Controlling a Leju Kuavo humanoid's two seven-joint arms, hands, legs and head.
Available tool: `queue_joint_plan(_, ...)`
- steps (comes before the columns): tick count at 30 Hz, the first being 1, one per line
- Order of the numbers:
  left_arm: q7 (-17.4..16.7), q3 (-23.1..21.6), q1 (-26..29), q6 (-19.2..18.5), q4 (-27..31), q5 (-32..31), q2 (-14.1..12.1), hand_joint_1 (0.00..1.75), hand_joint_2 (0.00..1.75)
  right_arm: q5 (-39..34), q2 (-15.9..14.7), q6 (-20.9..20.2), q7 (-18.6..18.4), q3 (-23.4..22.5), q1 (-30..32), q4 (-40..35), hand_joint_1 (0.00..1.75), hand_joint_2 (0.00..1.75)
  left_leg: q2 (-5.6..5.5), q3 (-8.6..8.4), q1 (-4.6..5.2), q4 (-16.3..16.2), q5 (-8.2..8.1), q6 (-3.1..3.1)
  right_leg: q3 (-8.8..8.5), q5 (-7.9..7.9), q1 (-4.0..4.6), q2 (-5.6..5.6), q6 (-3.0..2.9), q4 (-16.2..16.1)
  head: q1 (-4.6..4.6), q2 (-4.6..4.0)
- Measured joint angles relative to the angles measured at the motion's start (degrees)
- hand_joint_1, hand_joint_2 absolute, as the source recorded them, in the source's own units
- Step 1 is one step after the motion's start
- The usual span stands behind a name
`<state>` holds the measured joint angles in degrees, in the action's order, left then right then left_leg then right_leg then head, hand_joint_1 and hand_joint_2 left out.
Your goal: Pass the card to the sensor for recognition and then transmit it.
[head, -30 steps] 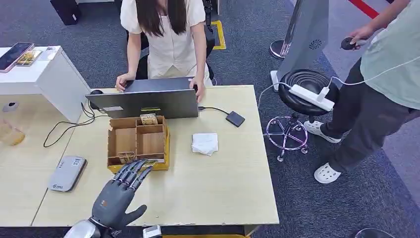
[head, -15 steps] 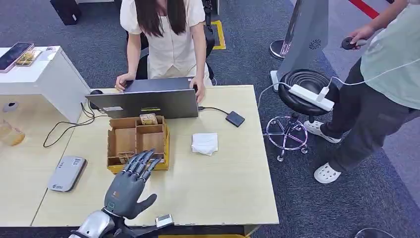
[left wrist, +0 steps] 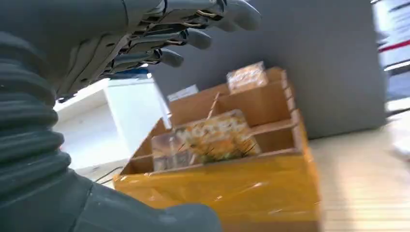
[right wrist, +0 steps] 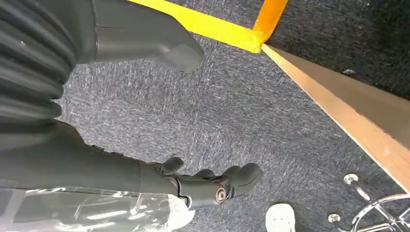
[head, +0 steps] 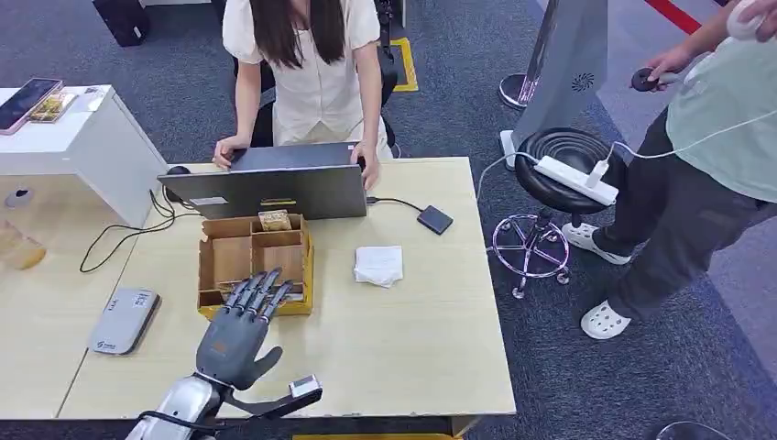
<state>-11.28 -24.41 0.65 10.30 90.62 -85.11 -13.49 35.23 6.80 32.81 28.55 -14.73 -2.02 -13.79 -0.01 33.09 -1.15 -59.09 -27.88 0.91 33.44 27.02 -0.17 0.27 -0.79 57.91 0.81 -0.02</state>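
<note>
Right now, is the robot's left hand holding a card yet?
No. The left hand hovers open, fingers spread, over the cardboard box; the card stands inside.

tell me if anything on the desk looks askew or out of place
Nothing looks spilled or damaged. The brown cardboard divider box sits square on the pale wooden table, with a clear-wrapped card leaning tilted in its near compartment. The left hand hovers over that edge, holding nothing. The white folded paper lies slightly skewed.
</note>
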Motion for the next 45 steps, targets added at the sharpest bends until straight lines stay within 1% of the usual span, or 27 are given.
queue_joint_plan(5, -1.3, 1.3, -0.6, 0.2, -3.0, -2.3, 0.8, 0.0, 1.75, 0.5, 0.1, -0.2, -0.2, -0.2, 0.0, -0.1, 0.0, 1.75, 0.0, 0.0, 0.0, 0.0, 0.0, 0.0, 0.0, 0.0, 0.0, 0.0, 0.0, 0.0, 0.0, 0.0)
queue_joint_plan(14, -2.8, 3.1, -1.6, 0.8, -6.7, -3.9, 1.9, 0.0, 1.75, 1.2, 0.2, -0.3, -0.5, -0.6, -0.1, -0.2, 0.0, 1.75, 0.0, 0.01, 0.0, 0.0, 0.0, 0.0, 0.0, 0.0, 0.0, 0.0, 0.0, 0.0, 0.0, 0.0)
queue_joint_plan(26, -2.8, 3.9, -1.9, 1.1, -8.3, -4.0, 2.7, 0.0, 1.75, 1.4, 0.2, -0.2, -0.7, -0.9, -0.2, -0.2, 0.0, 1.75, 0.0, 0.01, 0.0, 0.0, 0.0, 0.0, 0.0, 0.0, 0.0, 0.0, 0.0, 0.0, 0.0, 0.0)
queue_joint_plan(39, -1.2, 4.2, -2.2, 1.2, -8.3, -2.3, 3.0, 0.0, 1.75, 2.1, 0.2, -0.1, -0.9, -1.4, -0.2, -0.3, 0.0, 1.75, 0.0, 0.0, 0.0, 0.0, 0.0, 0.0, 0.0, 0.0, 0.0, 0.01, 0.0, 0.0, 0.0, 0.0)
queue_joint_plan(40, -1.1, 4.2, -2.2, 1.2, -8.3, -2.2, 3.1, 0.1, 1.75, 2.1, 0.2, -0.1, -0.9, -1.5, -0.2, -0.3, 0.0, 1.75, 0.0, 0.0, 0.0, 0.0, 0.0, 0.0, 0.0, 0.0, 0.0, 0.01, 0.0, 0.0, 0.0, 0.0)
queue_joint_plan(41, -1.1, 4.3, -2.2, 1.2, -8.3, -2.1, 3.1, 0.31, 1.75, 2.1, 0.2, -0.1, -0.9, -1.6, -0.2, -0.3, 0.0, 1.75, 0.0, 0.0, 0.0, 0.0, 0.0, 0.0, 0.0, 0.0, 0.0, 0.01, 0.0, 0.0, 0.0, 0.0)
queue_joint_plan(42, -1.1, 4.2, -2.3, 1.2, -8.3, -2.0, 3.1, 1.27, 1.75, 2.1, 0.2, -0.1, -0.9, -1.7, -0.2, -0.3, 0.0, 1.75, 0.0, 0.0, 0.0, 0.0, 0.0, 0.0, 0.0, 0.0, 0.0, 0.01, 0.0, 0.0, 0.0, 0.0)
queue_joint_plan(43, -1.0, 4.2, -2.3, 1.1, -8.3, -1.9, 3.1, 1.48, 1.75, 2.1, 0.2, -0.1, -0.9, -1.7, -0.2, -0.3, 0.0, 1.75, 0.0, 0.01, 0.0, 0.0, 0.0, 0.0, 0.0, 0.0, 0.0, 0.01, 0.0, 0.0, 0.0, 0.0)
queue_joint_plan(44, -0.7, 4.2, -2.4, 1.1, -8.3, -1.7, 3.1, 1.48, 1.75, 2.1, 0.2, -0.1, -0.9, -1.7, -0.2, -0.3, 0.0, 1.75, 0.0, 0.01, 0.0, 0.0, 0.0, 0.0, 0.0, 0.0, 0.0, 0.01, 0.0, 0.0, 0.0, 0.0)
queue_joint_plan(45, -0.6, 4.2, -2.5, 1.0, -8.3, -1.6, 3.1, 1.73, 1.75, 2.2, 0.2, -0.1, -0.9, -1.7, -0.2, -0.3, 0.0, 1.75, 0.0, 0.01, 0.0, 0.0, 0.0, 0.0, 0.0, 0.0, 0.0, 0.01, 0.0, 0.0, 0.0, 0.0)
